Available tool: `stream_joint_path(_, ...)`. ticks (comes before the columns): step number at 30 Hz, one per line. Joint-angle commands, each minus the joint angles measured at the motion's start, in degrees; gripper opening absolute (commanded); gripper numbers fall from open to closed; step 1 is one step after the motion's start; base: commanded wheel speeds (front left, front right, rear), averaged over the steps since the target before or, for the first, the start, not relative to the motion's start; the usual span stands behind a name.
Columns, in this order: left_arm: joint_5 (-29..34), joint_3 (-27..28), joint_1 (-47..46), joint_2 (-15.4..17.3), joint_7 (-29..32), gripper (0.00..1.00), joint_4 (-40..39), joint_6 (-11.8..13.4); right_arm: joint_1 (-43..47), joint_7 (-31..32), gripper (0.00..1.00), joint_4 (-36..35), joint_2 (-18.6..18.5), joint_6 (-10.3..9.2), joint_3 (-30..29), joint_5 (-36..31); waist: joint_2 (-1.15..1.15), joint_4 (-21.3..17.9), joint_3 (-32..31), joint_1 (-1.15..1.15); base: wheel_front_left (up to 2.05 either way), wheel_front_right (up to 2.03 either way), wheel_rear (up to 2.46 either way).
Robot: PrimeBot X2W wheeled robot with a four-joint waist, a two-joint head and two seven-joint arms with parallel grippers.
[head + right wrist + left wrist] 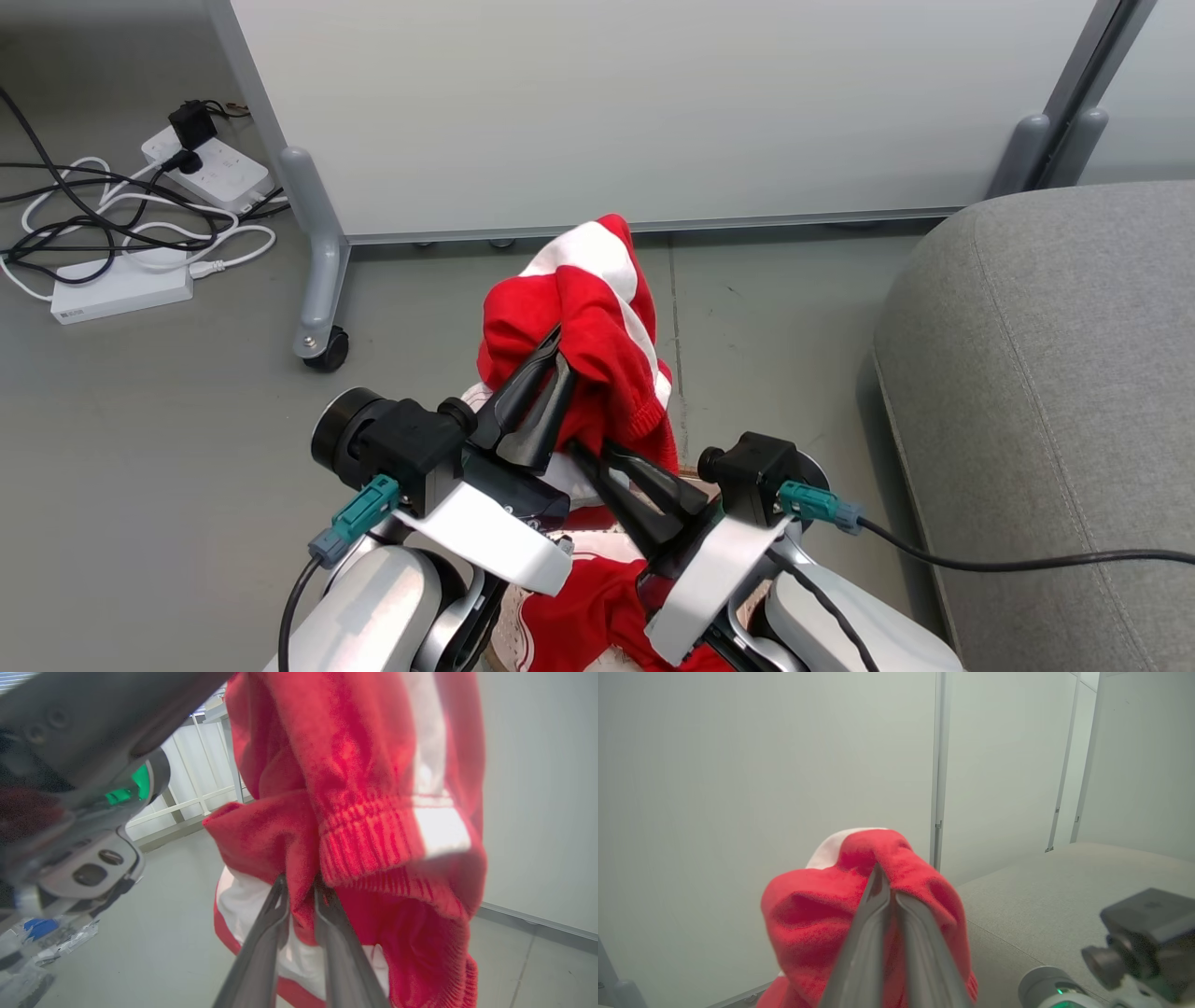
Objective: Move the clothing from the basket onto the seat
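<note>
The red garment (pixel 579 308) hangs bunched at the centre of the frame, above the floor (pixel 168 411) and well left of the grey seat (pixel 1055 373) at the right edge. The left gripper (pixel 563 350) has its jaws fully closed on an upper fold, and the right gripper (pixel 301 882) has its jaws drawn in on a lower fold beside the ribbed hem. I judge both pinches should be firm before swinging right, lifted enough that the dangling hem clears the seat's rounded edge.

Bright, even indoor light, faint soft shadows; crisp head view, wrist views blurred up close.
</note>
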Motion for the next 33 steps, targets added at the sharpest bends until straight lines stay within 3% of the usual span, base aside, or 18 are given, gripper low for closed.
stream_joint_path(1,-0.3,0.0,-0.9,0.1,-0.2,0.0,0.2,-0.1,-0.9,-0.4,0.0,0.0,-0.2,0.11,0.2,0.7,0.0,0.0,0.0,0.0,0.0,0.0,0.0)
stream_joint_path(9,-0.5,0.2,-1.0,0.2,-0.6,0.0,0.6,0.6,-1.2,-0.4,0.0,-1.7,-0.2,0.11,-0.7,-0.3,0.0,-0.2,-0.1,0.0,0.0,0.0,0.0)
stream_joint_path(11,-0.2,0.4,-0.8,0.3,-0.6,0.5,0.6,1.1,-0.4,-0.4,0.0,-2.5,-0.2,0.11,-1.7,-1.1,0.0,-0.3,-0.3,0.0,0.0,0.0,0.0)
stream_joint_path(12,-0.1,0.6,-0.6,0.2,-0.8,0.94,0.6,1.6,-0.1,-0.4,0.0,-3.0,-0.2,0.11,-2.2,-1.6,0.0,-0.3,-0.4,0.0,0.0,0.0,0.0)
stream_joint_path(13,0.1,0.6,-0.4,0.2,-0.9,1.0,0.6,1.8,0.3,-0.4,0.0,-3.4,-0.2,0.11,-2.8,-2.1,0.0,-0.3,-0.5,0.0,0.0,0.0,0.0)
stream_joint_path(19,0.5,-0.4,0.9,1.2,-0.5,1.0,-0.3,1.4,1.8,-0.3,0.0,-3.3,-0.2,0.11,-5.4,-3.2,0.0,-0.7,-1.0,0.0,0.0,0.0,0.0)
stream_joint_path(33,2.2,-7.8,5.6,6.8,5.2,1.0,-4.0,-3.1,4.3,-0.3,0.0,-2.0,-0.9,0.11,-15.6,-7.0,0.0,-3.3,-1.3,0.0,0.0,0.0,0.0)
